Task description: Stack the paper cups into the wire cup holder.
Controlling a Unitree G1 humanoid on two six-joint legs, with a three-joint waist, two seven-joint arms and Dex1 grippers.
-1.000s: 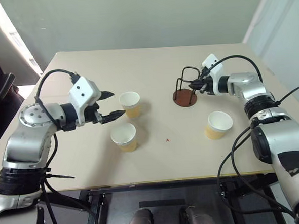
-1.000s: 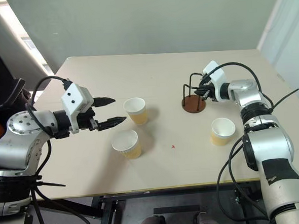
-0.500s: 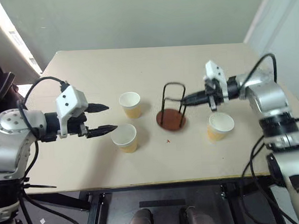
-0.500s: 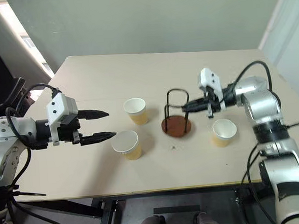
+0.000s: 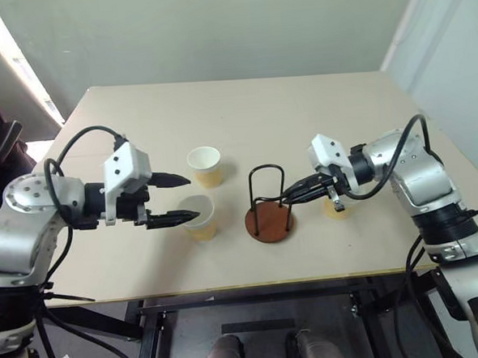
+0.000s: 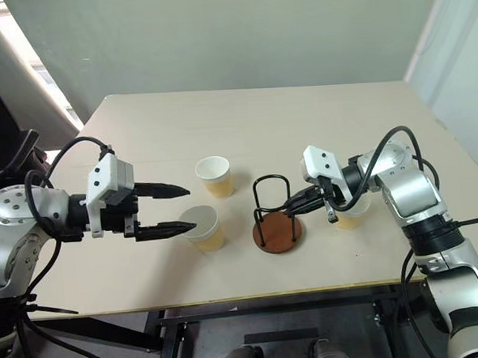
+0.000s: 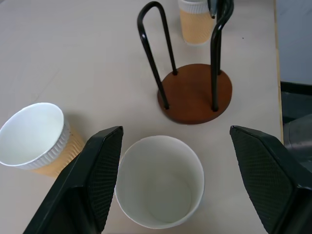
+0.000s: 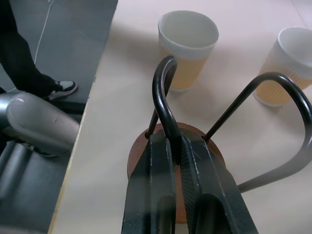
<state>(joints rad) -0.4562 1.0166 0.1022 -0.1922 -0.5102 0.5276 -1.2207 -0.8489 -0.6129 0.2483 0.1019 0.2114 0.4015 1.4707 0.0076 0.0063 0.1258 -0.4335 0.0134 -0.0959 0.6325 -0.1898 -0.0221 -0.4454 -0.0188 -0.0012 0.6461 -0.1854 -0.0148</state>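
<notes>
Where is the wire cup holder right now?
The wire cup holder stands upright near the table's front edge, centre, just right of the near paper cup, with the right tool around one loop.

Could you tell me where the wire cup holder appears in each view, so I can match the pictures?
Left eye: wire cup holder, centre, between the arms.
Right eye, centre, right of the nearest cup.
Left wrist, past that cup.
Right wrist, one loop between the right gripper fingers.
Shared landmark: its reddish-brown base.

Bright, even daylight from the robot's left; soft shadows, sharp focus.
</notes>
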